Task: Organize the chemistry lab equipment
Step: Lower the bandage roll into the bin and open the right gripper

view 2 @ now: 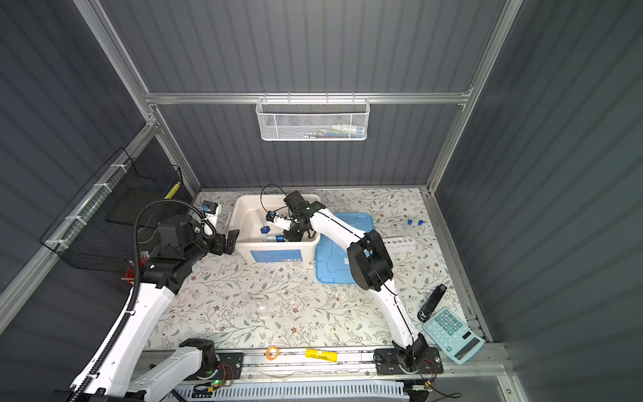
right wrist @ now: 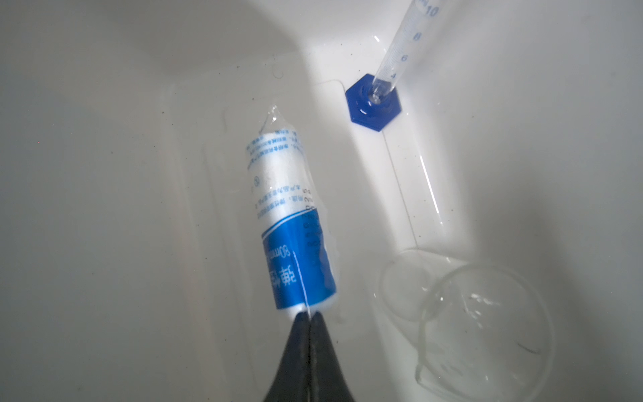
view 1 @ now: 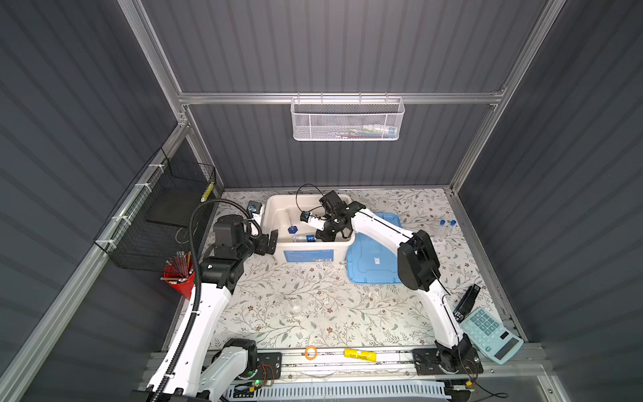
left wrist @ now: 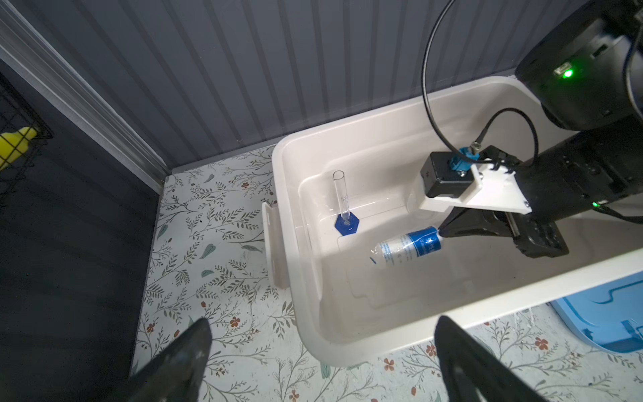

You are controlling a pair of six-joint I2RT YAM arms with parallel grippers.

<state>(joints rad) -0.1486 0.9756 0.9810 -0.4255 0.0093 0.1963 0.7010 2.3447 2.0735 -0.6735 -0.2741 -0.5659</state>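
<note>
Right wrist view looks into the bin (right wrist: 104,174), which holds three things: a film-wrapped roll lying along the bin floor, the cylinder (right wrist: 393,45) standing upright on its blue hexagonal base toward the bin's left wall, and a clear vessel (right wrist: 487,330) standing upright. The right gripper (right wrist: 309,316) reaches down inside the bin. Its jaws are drawn together and pinch the thin seam at the roll's blue end, and the roll stretches straight away from the tips. The roll is white with fine blue print and has a broad blue band at the gripped end. Clear film bunches to a point at its other end. The left gripper (left wrist: 323,322) hangs just outside the bin's left wall, jaws spread wide and holding nothing. A blue lid (view 1: 372,257) lies flat just beside the bin's right wall. A round flask (view 1: 295,306) sits on the table well in front of the bin.
</note>
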